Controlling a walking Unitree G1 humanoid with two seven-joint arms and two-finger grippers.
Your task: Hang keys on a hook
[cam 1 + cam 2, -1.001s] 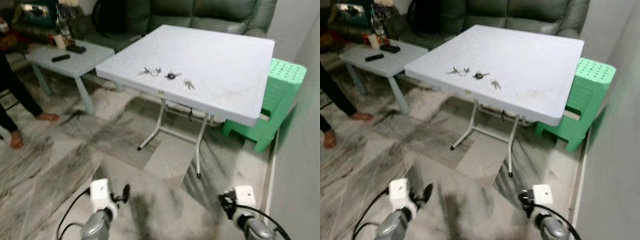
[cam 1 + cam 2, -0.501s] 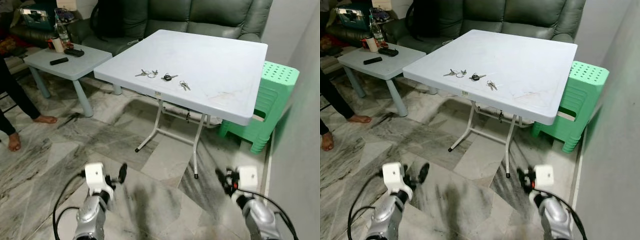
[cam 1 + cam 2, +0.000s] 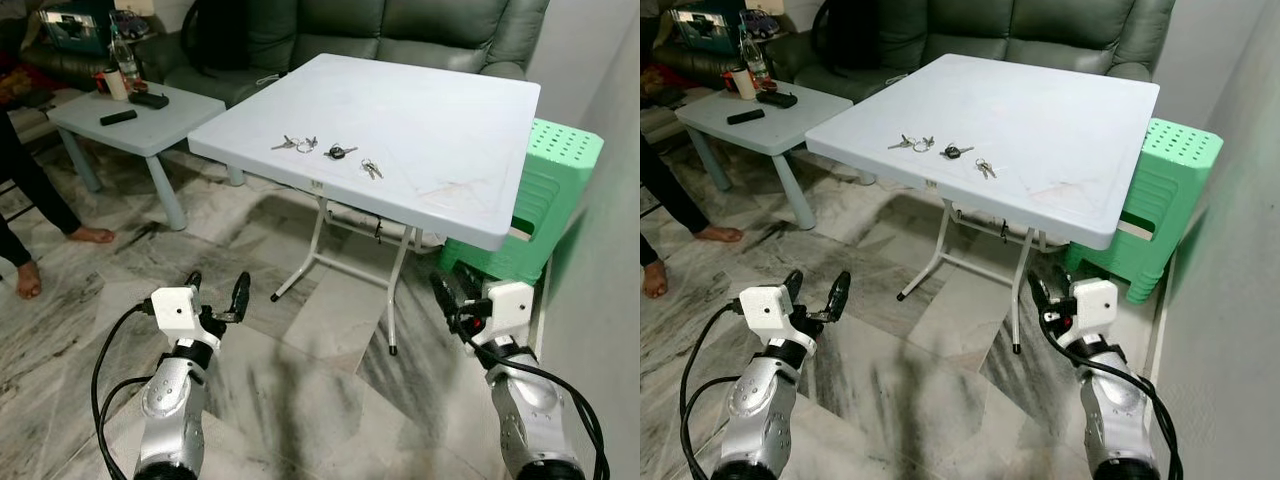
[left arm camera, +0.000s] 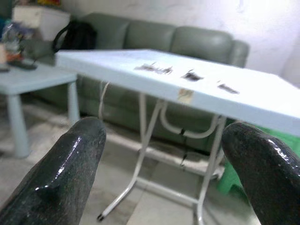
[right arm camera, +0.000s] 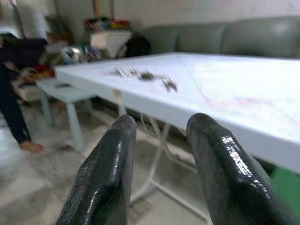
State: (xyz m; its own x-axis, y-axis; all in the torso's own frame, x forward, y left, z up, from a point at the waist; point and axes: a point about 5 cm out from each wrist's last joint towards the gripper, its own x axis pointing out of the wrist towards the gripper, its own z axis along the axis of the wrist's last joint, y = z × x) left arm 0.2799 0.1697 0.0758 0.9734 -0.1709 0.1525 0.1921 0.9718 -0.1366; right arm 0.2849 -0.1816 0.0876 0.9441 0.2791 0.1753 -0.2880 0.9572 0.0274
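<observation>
White folding table (image 3: pixel 440 110) standing on marble floor (image 3: pixel 120 300), green sofa (image 3: pixel 400 25) behind its far edge. Three small bunches of keys lying in a row close to the near-left edge of the tabletop: left key bunch (image 3: pixel 297 144) nearest the left corner, middle key bunch (image 3: pixel 339 152) with a dark fob just beside it, right key bunch (image 3: pixel 371 169) a little further along the same edge. All three flat on the surface, apart from one another, untouched by either gripper. Blurred in both wrist views, so individual keys not countable.

Left gripper (image 3: pixel 215 292) raised in front of the body, just above tabletop level and well short of the near-left edge, fingers (image 4: pixel 75 168) spread wide with nothing between them. Right gripper (image 3: pixel 448 293) raised likewise, near the near-right corner of the table, fingers (image 5: pixel 108 173) parted by a narrow gap, nothing held. Both pointing toward the table.

Stack of green plastic stools (image 3: pixel 545 200) against the right edge of the table, beside the wall. Low pale-blue side table (image 3: pixel 140 125) to the left, carrying a remote control (image 3: pixel 119 118), a bottle (image 3: pixel 125 65) and other small items toward its far edge. Person's bare feet and dark trouser legs (image 3: pixel 25 200) at the left margin, standing on the floor.
</observation>
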